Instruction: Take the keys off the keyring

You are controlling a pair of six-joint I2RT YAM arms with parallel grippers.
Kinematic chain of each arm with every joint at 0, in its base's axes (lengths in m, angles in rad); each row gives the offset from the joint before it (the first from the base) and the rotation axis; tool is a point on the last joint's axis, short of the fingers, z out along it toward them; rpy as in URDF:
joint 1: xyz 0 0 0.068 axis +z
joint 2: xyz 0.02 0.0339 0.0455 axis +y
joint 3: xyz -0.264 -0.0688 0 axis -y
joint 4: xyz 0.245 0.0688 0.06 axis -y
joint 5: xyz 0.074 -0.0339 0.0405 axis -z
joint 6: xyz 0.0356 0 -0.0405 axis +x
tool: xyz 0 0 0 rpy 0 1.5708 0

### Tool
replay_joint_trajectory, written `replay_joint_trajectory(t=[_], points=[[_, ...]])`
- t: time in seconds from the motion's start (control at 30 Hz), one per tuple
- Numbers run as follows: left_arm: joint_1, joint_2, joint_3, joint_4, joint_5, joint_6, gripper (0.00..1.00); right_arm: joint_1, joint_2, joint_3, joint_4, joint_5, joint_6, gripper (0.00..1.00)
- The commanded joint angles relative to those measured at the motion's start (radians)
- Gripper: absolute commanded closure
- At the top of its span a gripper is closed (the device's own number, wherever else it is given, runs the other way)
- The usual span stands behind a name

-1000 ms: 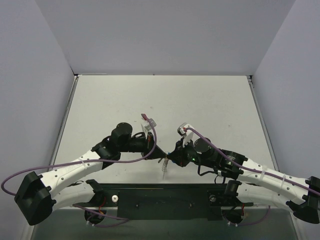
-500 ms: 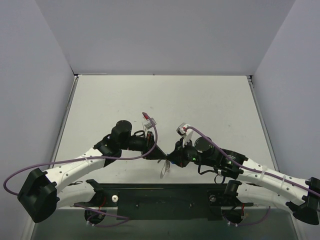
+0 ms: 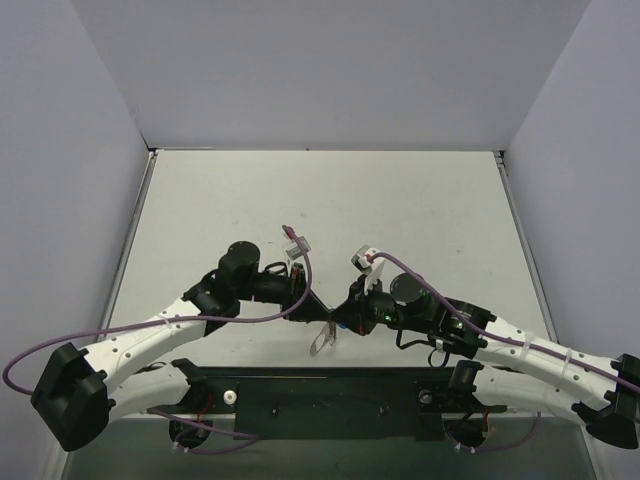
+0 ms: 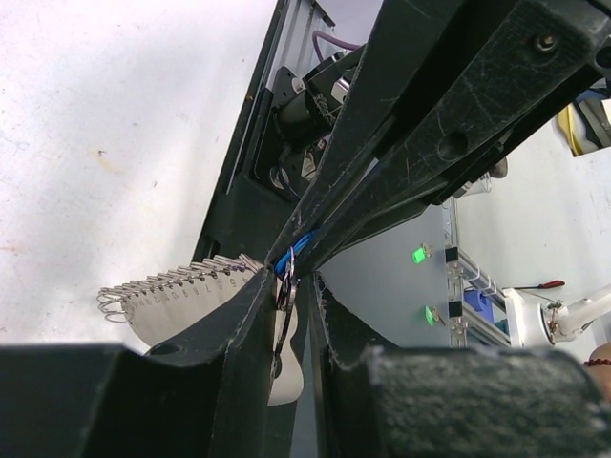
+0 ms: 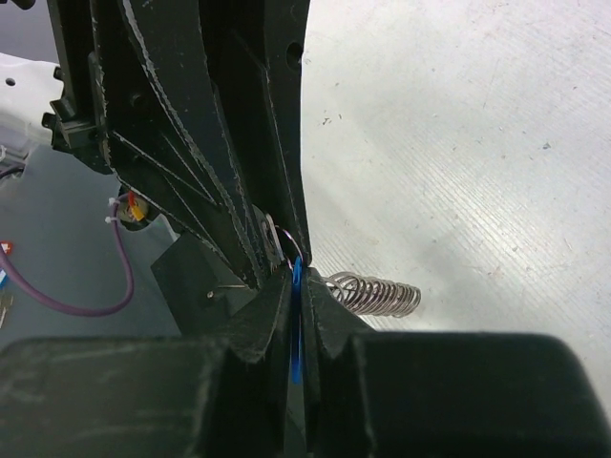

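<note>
My two grippers meet tip to tip over the table's near edge. My right gripper (image 3: 336,320) (image 5: 296,286) is shut on the blue head of a key (image 5: 297,334), which also shows in the left wrist view (image 4: 289,258). My left gripper (image 3: 317,315) (image 4: 291,291) is slightly open around a flat silver end of the keyring beside a thin wire ring. The pale keyring loop (image 3: 320,342) (image 4: 286,377) hangs below the tips, tilted left. Its silver chain (image 4: 172,284) (image 5: 377,294) trails to the side. The plain silver key cannot be made out.
The black mounting rail (image 3: 330,395) with the arm bases runs along the near edge below the grippers. Purple cables (image 3: 300,270) loop over both arms. Grey walls (image 3: 90,150) enclose the white table on three sides.
The meeting point of the grippers has stayed in place. The hanging keyring loop has swung from straight down to tilted left.
</note>
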Motion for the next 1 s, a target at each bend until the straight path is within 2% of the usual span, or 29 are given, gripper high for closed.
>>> replay_joint_trajectory(t=[0.0,0.13,0.17,0.5,0.7,0.8,0.97], points=[[-0.01,-0.044,0.03,0.022,0.072,0.02,0.71,-0.01,0.003,0.049,0.112,0.007,0.0,1.0],[0.004,-0.053,0.05,-0.084,0.035,0.078,0.69,-0.011,-0.012,0.053,0.094,0.007,-0.002,1.0],[0.008,-0.056,0.055,-0.092,0.031,0.086,0.65,-0.015,-0.015,0.057,0.082,0.004,-0.005,1.0],[0.013,-0.052,0.061,-0.112,0.041,0.101,0.66,-0.024,-0.034,0.058,0.058,0.003,-0.007,1.0],[0.012,-0.05,0.079,-0.147,0.038,0.118,0.82,-0.022,-0.032,0.06,0.051,-0.002,-0.01,1.0],[0.015,-0.041,0.102,-0.17,0.035,0.138,1.0,-0.022,-0.037,0.064,0.029,-0.002,-0.016,1.0],[0.015,-0.029,0.127,-0.247,0.035,0.158,1.0,-0.019,-0.034,0.083,-0.023,0.004,-0.045,1.0]])
